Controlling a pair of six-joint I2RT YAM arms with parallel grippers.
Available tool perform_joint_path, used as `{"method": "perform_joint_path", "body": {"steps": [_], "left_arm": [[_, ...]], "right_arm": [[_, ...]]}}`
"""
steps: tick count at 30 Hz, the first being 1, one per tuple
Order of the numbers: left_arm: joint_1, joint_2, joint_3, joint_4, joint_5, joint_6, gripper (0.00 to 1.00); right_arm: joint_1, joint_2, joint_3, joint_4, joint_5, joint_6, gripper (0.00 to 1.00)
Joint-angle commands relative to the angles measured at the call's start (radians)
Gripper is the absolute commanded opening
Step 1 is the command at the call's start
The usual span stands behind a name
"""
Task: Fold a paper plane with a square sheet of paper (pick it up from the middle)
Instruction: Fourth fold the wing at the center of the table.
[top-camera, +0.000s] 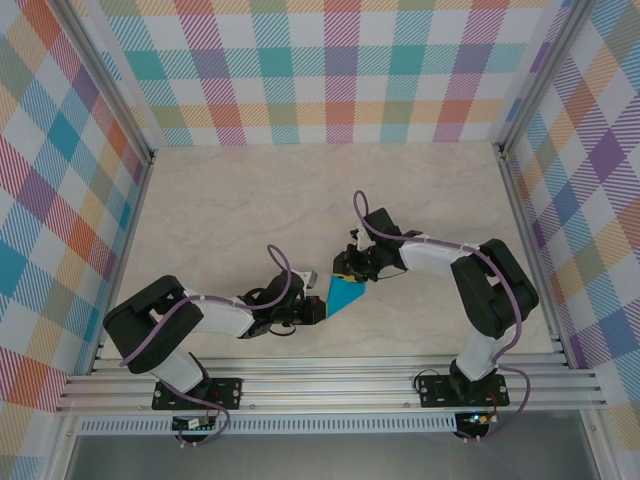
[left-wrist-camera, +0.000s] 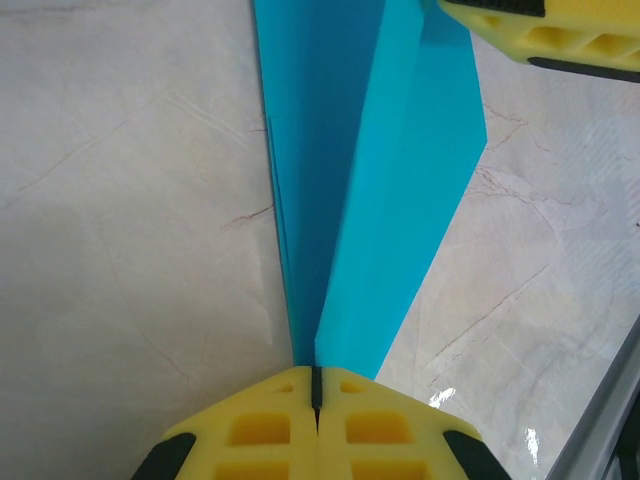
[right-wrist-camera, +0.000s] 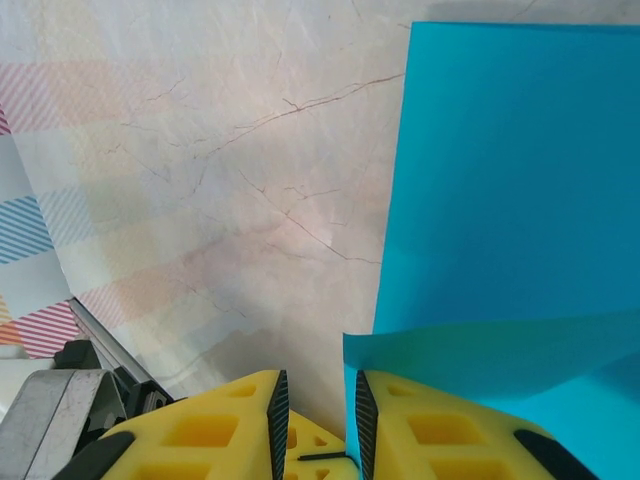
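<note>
My left gripper (left-wrist-camera: 316, 372) was clamped shut on the narrow tip of the part-folded teal paper plane (left-wrist-camera: 370, 180) above the table (left-wrist-camera: 120, 250), my right gripper (right-wrist-camera: 316, 385) stood slightly open at its wide end, and I judged final folds remained.

The paper (left-wrist-camera: 400, 150) runs off the top of the left wrist view. Its narrow end is hidden in the left gripper (left-wrist-camera: 316, 378). In the right wrist view it runs off the right side. From above, its folds are too small to see.
</note>
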Motion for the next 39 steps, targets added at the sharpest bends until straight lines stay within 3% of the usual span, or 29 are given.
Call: {"method": "perform_joint_path", "body": {"steps": [1,35,39], "left_arm": [[0.014,0.025,-0.021,-0.081,-0.041,-0.008,0.00],[0.009,0.030,0.001,-0.103,0.006,0.020,0.00],[0.009,-0.044,0.025,-0.171,-0.020,0.027,0.10]], "right_arm": [[0.002,0.020,0.006,-0.005,-0.043,-0.023,0.26],[0.011,0.221,0.061,-0.012,-0.055,-0.047,0.21],[0.010,0.212,0.043,-0.021,-0.041,-0.059,0.20]]}}
